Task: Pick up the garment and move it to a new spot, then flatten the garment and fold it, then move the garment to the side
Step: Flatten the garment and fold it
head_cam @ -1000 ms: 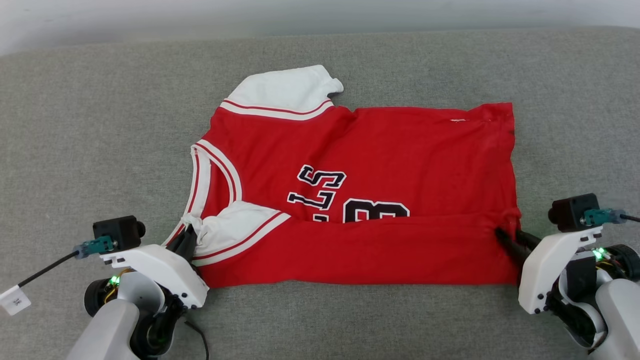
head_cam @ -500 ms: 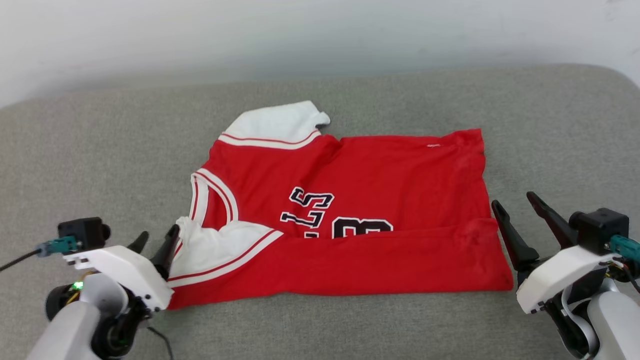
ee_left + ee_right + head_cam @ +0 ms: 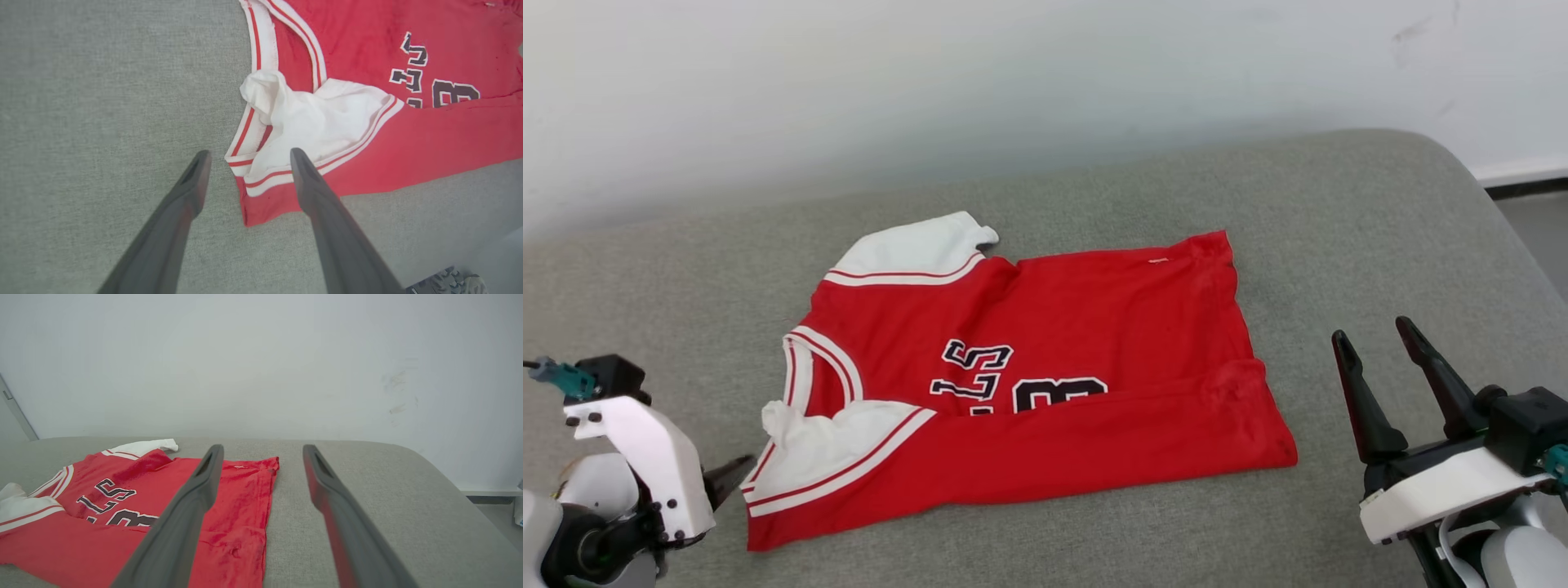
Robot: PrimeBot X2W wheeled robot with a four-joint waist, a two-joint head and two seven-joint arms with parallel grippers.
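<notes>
The garment (image 3: 1054, 327), a red jersey with white sleeves, lies flat on the grey cushion (image 3: 1339, 245). Its near edge is folded over and covers the lower part of the black lettering. The near white sleeve (image 3: 310, 118) is bunched by the striped collar. My left gripper (image 3: 249, 155) is open, its tips hovering just over the garment's (image 3: 429, 139) near left corner; in the head view one dark fingertip (image 3: 731, 472) shows left of that corner. My right gripper (image 3: 1376, 343) stands open and empty to the right of the hem. The right wrist view shows that gripper (image 3: 262, 449) with the garment (image 3: 245, 498) at the left.
A pale wall (image 3: 1013, 82) rises behind the cushion. The cushion's rounded right edge (image 3: 1494, 237) drops to the floor (image 3: 1543, 237) at the far right. Bare grey cushion lies on all sides of the garment.
Both grippers have opened, let go of the garment's near corners and drawn back from it. The head camera has tilted up and turned, so the whole picture has shifted.
</notes>
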